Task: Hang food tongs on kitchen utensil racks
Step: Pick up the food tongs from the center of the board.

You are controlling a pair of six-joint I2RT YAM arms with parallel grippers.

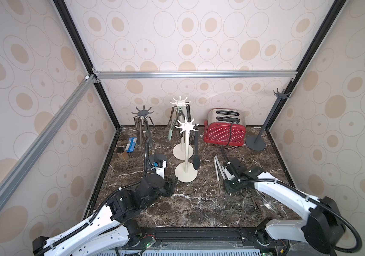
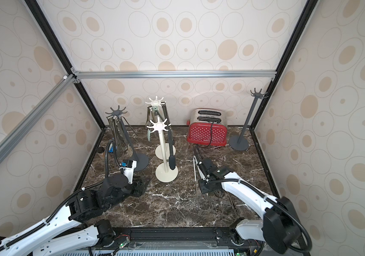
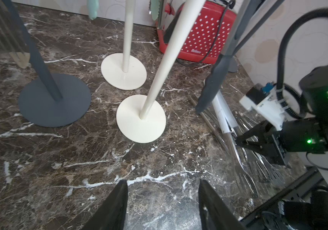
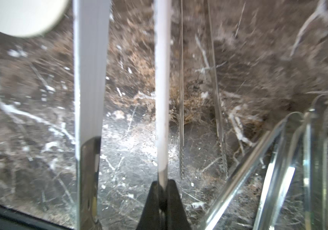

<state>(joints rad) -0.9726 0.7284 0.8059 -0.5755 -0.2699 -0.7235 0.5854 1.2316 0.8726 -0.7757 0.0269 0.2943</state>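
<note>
We see the R gripper [image 4: 162, 182] clamped on one arm of the white tongs [image 4: 161, 79] (beside the steel tongs pile [image 3: 244, 173]), near the front cream rack [image 1: 186, 153]; L gripper [image 3: 162, 184] half open, w/ nothing in it.

Soft, even light filled both top views; the pale walls [image 1: 199, 44] were bright, the dark marble table [image 1: 195, 206] dimmer, with only faint shadows on the back wall beside the toaster [image 1: 224, 128]; straight frame bars [image 1: 195, 74] bowed slightly toward the edges; the left wrist view was sharp; the right wrist view was smeared with blur, with white sheen on the table and glare along the tongs [image 4: 243, 173].
</note>
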